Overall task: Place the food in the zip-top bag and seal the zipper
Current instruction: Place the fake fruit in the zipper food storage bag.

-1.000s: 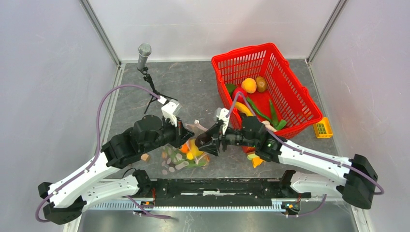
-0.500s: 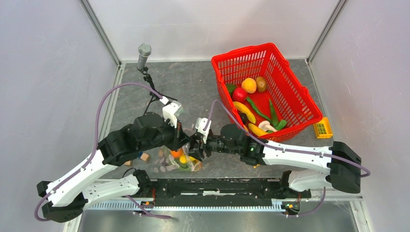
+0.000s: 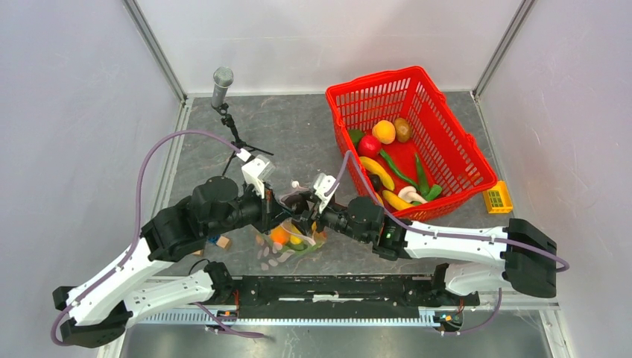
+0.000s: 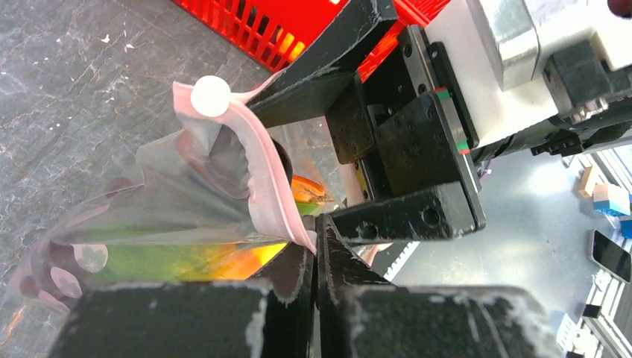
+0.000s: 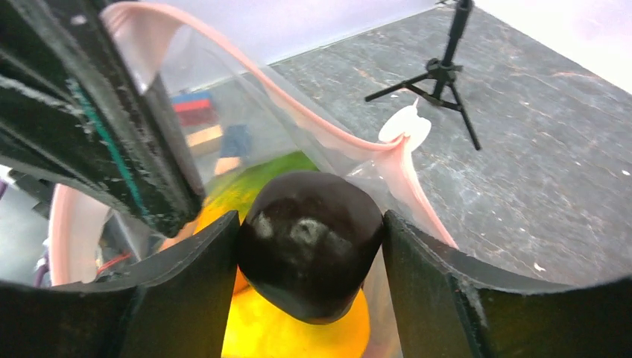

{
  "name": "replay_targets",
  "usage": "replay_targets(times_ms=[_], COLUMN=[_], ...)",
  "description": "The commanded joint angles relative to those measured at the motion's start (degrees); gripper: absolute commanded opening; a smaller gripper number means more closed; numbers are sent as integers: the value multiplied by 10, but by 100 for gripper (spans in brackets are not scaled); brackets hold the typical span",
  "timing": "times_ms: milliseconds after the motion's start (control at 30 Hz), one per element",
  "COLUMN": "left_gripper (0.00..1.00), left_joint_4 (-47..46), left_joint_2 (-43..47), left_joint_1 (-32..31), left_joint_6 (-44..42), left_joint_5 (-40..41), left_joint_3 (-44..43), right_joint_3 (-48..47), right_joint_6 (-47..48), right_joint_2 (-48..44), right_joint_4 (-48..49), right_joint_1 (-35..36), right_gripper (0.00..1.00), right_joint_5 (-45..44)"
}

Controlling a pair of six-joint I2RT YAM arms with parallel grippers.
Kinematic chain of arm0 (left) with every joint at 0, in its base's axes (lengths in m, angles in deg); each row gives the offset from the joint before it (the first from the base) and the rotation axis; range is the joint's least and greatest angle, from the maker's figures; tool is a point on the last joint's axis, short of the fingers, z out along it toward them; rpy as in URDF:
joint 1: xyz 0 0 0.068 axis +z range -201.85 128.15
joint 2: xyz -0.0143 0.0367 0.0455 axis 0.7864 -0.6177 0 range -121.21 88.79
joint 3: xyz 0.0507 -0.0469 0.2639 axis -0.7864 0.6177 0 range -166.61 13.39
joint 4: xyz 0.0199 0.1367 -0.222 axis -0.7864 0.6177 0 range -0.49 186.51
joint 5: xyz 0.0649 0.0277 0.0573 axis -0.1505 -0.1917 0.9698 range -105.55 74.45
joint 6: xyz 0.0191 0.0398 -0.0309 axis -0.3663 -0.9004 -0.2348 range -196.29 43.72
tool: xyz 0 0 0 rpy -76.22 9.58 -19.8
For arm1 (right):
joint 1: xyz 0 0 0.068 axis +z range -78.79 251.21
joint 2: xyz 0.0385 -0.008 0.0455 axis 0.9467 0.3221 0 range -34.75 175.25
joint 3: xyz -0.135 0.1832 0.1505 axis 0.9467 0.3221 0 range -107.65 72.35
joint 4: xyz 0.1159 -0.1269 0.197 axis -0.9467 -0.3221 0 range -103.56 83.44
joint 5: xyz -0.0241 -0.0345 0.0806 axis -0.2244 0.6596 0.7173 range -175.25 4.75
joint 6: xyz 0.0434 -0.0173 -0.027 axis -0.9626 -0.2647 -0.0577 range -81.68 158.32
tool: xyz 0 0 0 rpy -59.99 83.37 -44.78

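Observation:
The clear zip-top bag with pink dots hangs at the table's near middle, holding orange, yellow and green food. My left gripper is shut on the bag's pink zipper and holds one side of the mouth up. My right gripper is at the open mouth, opening around a dark purple food piece that sits just above a yellow piece inside the bag. In the top view the two grippers meet over the bag. More food lies in the red basket.
The red mesh basket stands at the back right with an orange, a banana and green pieces in it. A microphone on a small tripod stands at the back left. A small yellow basket lies right of the red one, small blocks left of the bag.
My right arm has shifted slightly left at the bag's mouth with the dark piece. The left gripper has kept hold of the bag and lifted its edge slightly.

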Motion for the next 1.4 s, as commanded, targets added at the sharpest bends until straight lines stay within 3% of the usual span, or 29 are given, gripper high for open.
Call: replay_targets(times_ms=[0, 67, 200, 367, 433, 567, 733, 867, 1033, 1133, 1367], left_gripper=[2, 2, 2, 3, 3, 3, 4, 4, 4, 4, 5], left_joint_4=[-74, -78, -99, -103, -105, -109, -111, -113, -114, -115, -110], left_joint_2=[16, 18, 37, 66, 75, 84, 74, 67, 55, 48, 57], left_joint_1=[0, 0, 0, -1, 0, 0, 0, 0, 0, 0, 0], left_joint_6=[12, 11, 13, 21, 22, 24, 27, 24, 24, 23, 20], left_joint_5=[-14, -10, 11, 60, 72, 78, 66, 59, 46, 36, 58], left_joint_3=[-6, -4, 13, 27, 31, 37, 39, 38, 34, 32, 40], right_joint_3=[-44, -61, -28, -21, -19, -22, -23, -56, -98, -123, -111], right_joint_6=[18, 14, 6, 18, 21, 13, -9, -7, -6, 7, 16], right_joint_2=[21, 36, 0, -64, -81, -90, -83, -44, 7, 26, -28], right_joint_4=[23, -5, 6, -28, -41, -61, -61, -109, -166, -170, -154], right_joint_1=[-1, -1, -1, -1, -1, -1, -1, -1, -1, -1, -1], right_gripper=[75, 79, 92, 95, 88, 54, 33, 36, 43, 44, 57], right_joint_5=[107, 133, 103, 107, 117, 130, 156, 206, 108, 105, 95])
